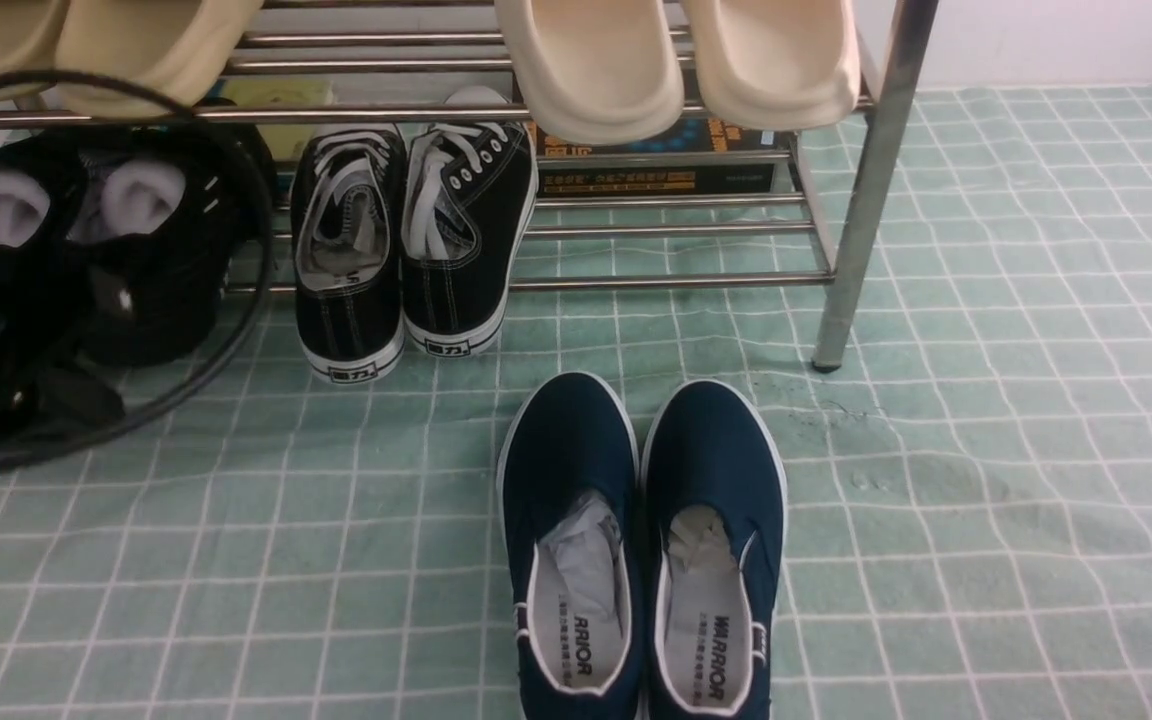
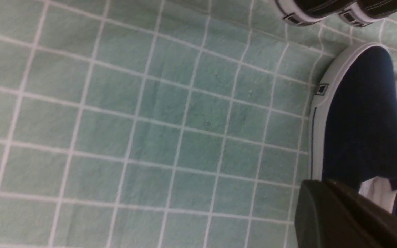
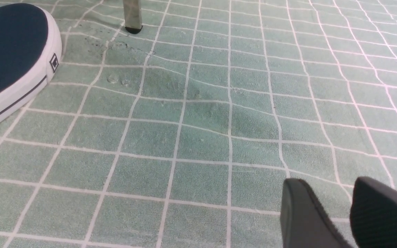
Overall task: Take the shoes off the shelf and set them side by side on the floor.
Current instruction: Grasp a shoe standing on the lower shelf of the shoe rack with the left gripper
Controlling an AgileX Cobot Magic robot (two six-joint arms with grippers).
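Note:
The shoes, two black canvas sneakers with white laces (image 1: 348,260) (image 1: 466,240), stand side by side on the lower tier of the chrome shelf (image 1: 871,190), with their heels reaching over the front rod onto the mint-green grid floor (image 1: 986,450). Their white heels (image 2: 302,13) show at the edge of the left wrist view. My left gripper (image 2: 322,182) is high over the floor, well left of the navy slip-ons, its fingers pressed together with nothing between them. My right gripper (image 3: 329,193) hovers over bare floor, open and empty. Only my left gripper shows in the front view.
A pair of navy slip-ons (image 1: 571,540) (image 3: 9,51) lies on the floor in front of the shelf. Black bulky shoes stuffed with white paper (image 1: 136,230) sit left of the sneakers, ringed by a black cable (image 1: 246,290). Beige slippers (image 1: 591,60) fill the top tier. A shelf leg (image 3: 132,15) stands nearby.

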